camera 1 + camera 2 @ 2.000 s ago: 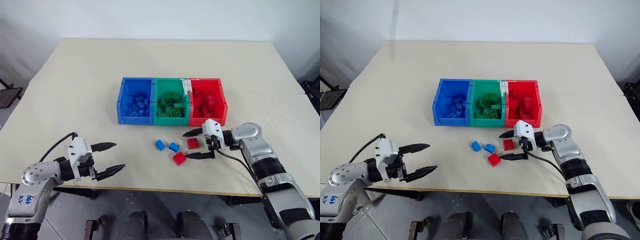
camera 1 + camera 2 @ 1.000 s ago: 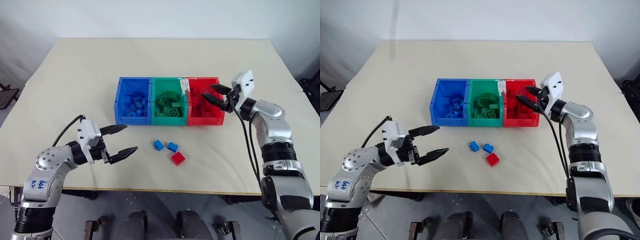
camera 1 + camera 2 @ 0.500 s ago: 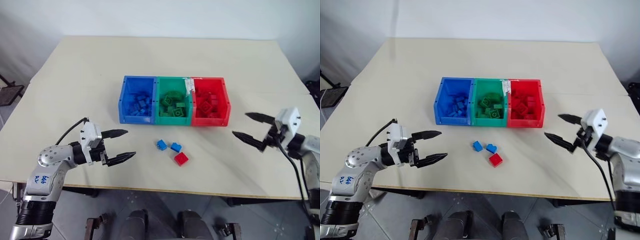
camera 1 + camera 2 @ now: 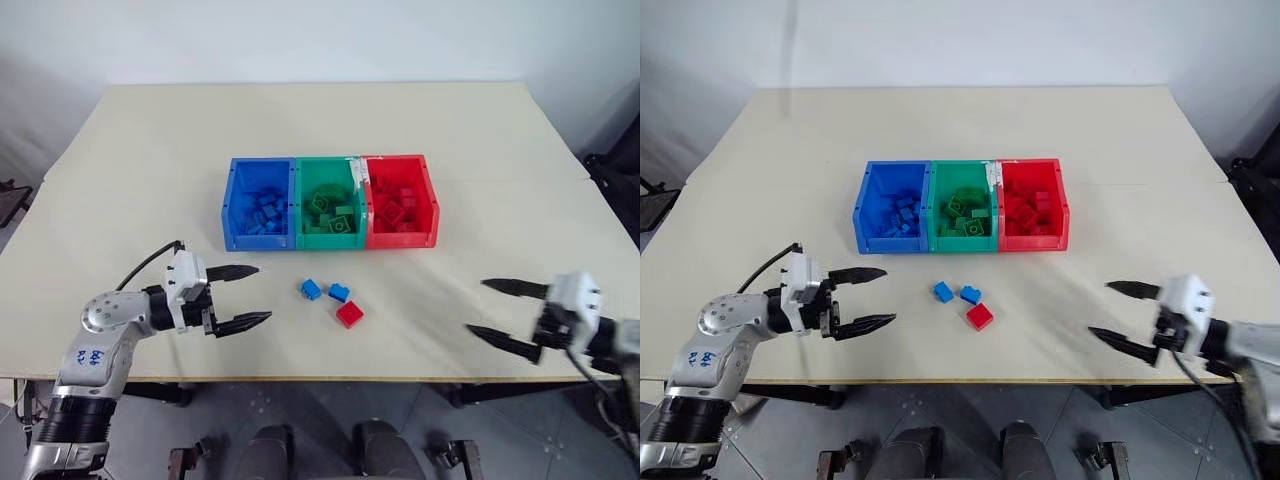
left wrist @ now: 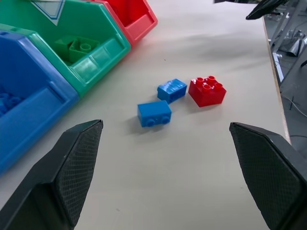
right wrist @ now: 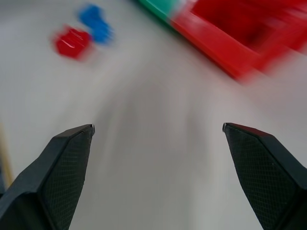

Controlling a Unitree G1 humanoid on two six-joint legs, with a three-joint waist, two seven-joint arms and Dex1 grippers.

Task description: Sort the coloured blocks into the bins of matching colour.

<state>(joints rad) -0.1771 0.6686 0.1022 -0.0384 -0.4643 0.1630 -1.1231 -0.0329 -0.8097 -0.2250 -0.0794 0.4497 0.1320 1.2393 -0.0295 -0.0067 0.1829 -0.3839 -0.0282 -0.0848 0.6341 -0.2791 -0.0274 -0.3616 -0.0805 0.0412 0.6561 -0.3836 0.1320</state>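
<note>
2 hands, left hand [image 4: 245, 296] and right hand [image 4: 497, 313], gape wide, empty, over table [image 4: 150, 180].

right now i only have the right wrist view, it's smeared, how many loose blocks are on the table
Observer: Three, in a cluster in front of the bins: two blue blocks and one red block.
Operator: is my gripper holding anything
Observer: No. The right gripper is open and empty, near the table's front edge, apart from the blocks.
Operator: and the left one
Observer: The left gripper is open and empty too, on the other side of the cluster.
Operator: where's the blue bin
Observer: The blue bin is at the row's left end.
</note>
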